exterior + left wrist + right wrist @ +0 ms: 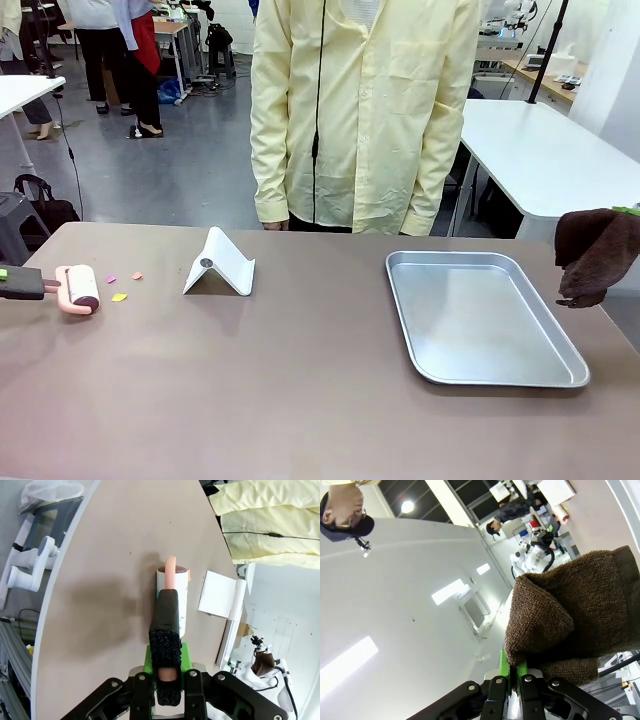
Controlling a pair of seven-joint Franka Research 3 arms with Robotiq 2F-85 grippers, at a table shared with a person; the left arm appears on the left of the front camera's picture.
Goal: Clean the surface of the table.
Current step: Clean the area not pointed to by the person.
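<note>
The table [300, 400] fills the lower half of the front view, its taupe top running from edge to edge. At the frame's left edge the left gripper [167, 672] is clenched on the black handle of a pink lint roller [80, 288], whose roll rests on the tabletop just beside a few small coloured scraps [118, 296]. At the right edge the right gripper [516, 674] grasps a brown cloth [597, 255] hanging by the table's far right corner, just right of a metal tray [470, 320]. A white stand [220, 268] sits left of centre.
</note>
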